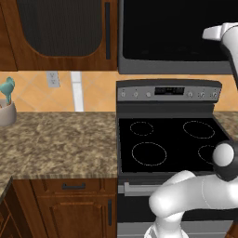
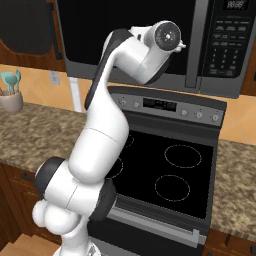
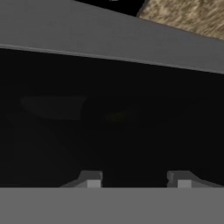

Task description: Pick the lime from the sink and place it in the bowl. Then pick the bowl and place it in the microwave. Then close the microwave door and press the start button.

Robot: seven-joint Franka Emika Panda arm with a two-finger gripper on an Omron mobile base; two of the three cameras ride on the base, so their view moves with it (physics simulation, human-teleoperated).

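The gripper [image 3: 136, 180] is released: its two fingertips [image 3: 92, 179] stand apart with nothing between them. It points squarely at the microwave door [image 3: 113, 131], whose glossy black panel lies close ahead. I cannot tell whether the tips touch it.

A faint yellow-green fleck [image 3: 116, 117] shows in the dark glass at the centre of the door. It may be the lime seen through the panel, but it is too dim to confirm.

The door's grey metal edge [image 3: 109, 39] runs the width of the hand view, so the long axis of the panel lies across the gripper.

In the right base view the door sits flush with the microwave [image 2: 220, 82] and appears closed. The control panel [image 2: 227, 40] lies just beside the door on its right. In my judgement the coming move is a sideways shift from the door to that panel; the start button itself is too small to pick out.

Below the door is the stove [image 2: 170, 170], with speckled bench [image 1: 60, 139] on either side. A utensil pot [image 1: 5, 111] stands on the bench well to the left of the door.
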